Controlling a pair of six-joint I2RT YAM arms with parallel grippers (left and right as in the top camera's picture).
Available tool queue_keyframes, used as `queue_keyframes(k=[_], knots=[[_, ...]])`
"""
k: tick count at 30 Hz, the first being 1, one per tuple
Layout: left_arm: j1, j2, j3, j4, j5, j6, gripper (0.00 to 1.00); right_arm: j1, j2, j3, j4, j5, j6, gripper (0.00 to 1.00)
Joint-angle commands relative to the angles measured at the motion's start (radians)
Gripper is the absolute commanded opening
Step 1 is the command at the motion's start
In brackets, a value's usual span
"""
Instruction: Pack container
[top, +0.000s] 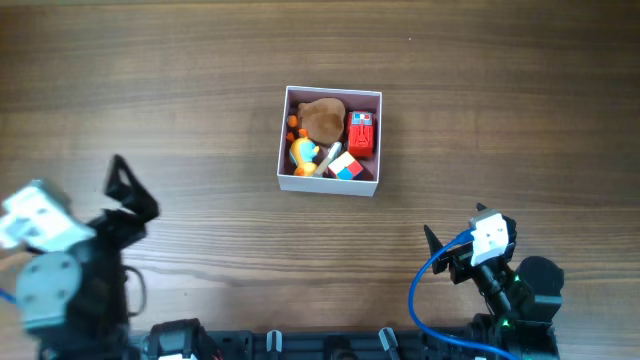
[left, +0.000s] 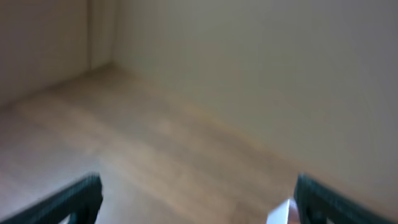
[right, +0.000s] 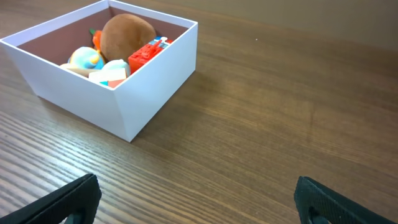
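Surface: a wooden table (top: 520, 90) with dark grain fills the overhead view.
Overhead, container: the container (top: 328, 184) is set upright near the middle of the table. Its white walls and pink inside are seen from above.
Overhead, contents: a brown rounded toy (top: 322, 118) is lodged at the far side. A red toy (top: 361, 134) is placed by the right wall, a yellow and blue toy (top: 303, 153) by the left wall, and a white, red and blue block (top: 346, 167) at the near wall.
Overhead, left gripper: the left gripper (top: 130, 190) is found at the lower left, well apart from the container, its black fingers spread wide.
Overhead, right gripper: the right gripper (top: 442, 255) is found at the lower right, also well apart from the container. A blue cable (top: 418, 290) is looped beside it.
Left wrist, background: everything is blurred. A wood-toned surface (left: 155, 143) is met by a pale wall (left: 280, 74).
Left wrist, claw: two dark fingertips (left: 74, 199) are seen in the bottom corners, held wide apart.
Right wrist, container: the container is shown at the upper left, resting on the table with one corner turned toward the camera. The brown rounded toy and the red toy are seen above its rim.
Right wrist, claw: the fingertips (right: 68, 202) are set at the bottom corners, wide apart, over bare wood.
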Motion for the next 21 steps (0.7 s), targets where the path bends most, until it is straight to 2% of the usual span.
queue_keyframes(k=[1, 6, 10, 14, 21], knots=[[0.011, -0.132, -0.262, 0.132, 0.156, -0.002, 1.0, 0.007, -0.016, -0.009, 0.002, -0.004, -0.011, 1.0], [0.011, -0.298, -0.515, 0.231, 0.234, -0.003, 1.0, 0.007, -0.016, -0.009, 0.002, -0.004, -0.01, 1.0], [0.011, -0.397, -0.625, 0.241, 0.243, -0.029, 1.0, 0.007, -0.016, -0.009, 0.002, -0.004, -0.01, 1.0], [0.011, -0.474, -0.698, 0.243, 0.247, -0.029, 1.0, 0.007, -0.016, -0.009, 0.002, -0.004, -0.01, 1.0], [-0.003, -0.473, -0.754, 0.246, 0.254, -0.029, 1.0, 0.007, -0.016, -0.009, 0.002, -0.004, -0.01, 1.0]])
